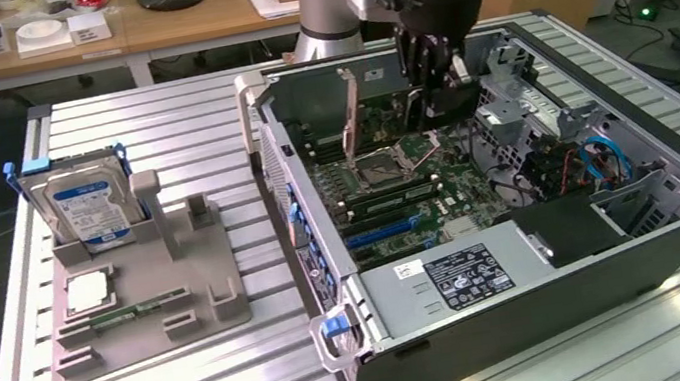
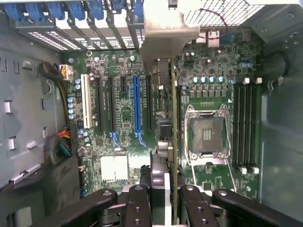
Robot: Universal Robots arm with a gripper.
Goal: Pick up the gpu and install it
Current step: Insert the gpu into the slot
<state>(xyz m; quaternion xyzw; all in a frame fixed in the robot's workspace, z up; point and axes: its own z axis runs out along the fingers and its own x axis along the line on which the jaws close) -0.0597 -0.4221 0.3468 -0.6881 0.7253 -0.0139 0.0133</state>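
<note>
The gpu (image 1: 403,110) hangs edge-down inside the open computer case (image 1: 534,313), above the green motherboard (image 1: 408,190). My gripper (image 1: 440,85) reaches down into the case and is shut on the card's upper edge. In the wrist view the gpu (image 2: 174,118) appears as a thin edge running away from my gripper (image 2: 163,194), with its metal bracket (image 2: 163,38) at the case's rear slots. It hovers over the board between the blue expansion slot (image 2: 137,104) and the processor socket (image 2: 207,135). Whether it touches a slot, I cannot tell.
A grey holder (image 1: 140,291) stands on the slatted table at the exterior view's left, with a silver hard drive (image 1: 86,203) upright, a processor chip (image 1: 85,289) and a memory stick (image 1: 135,310). Inside the case are the power supply (image 1: 461,278), cables (image 1: 605,156) and memory slots (image 2: 246,127).
</note>
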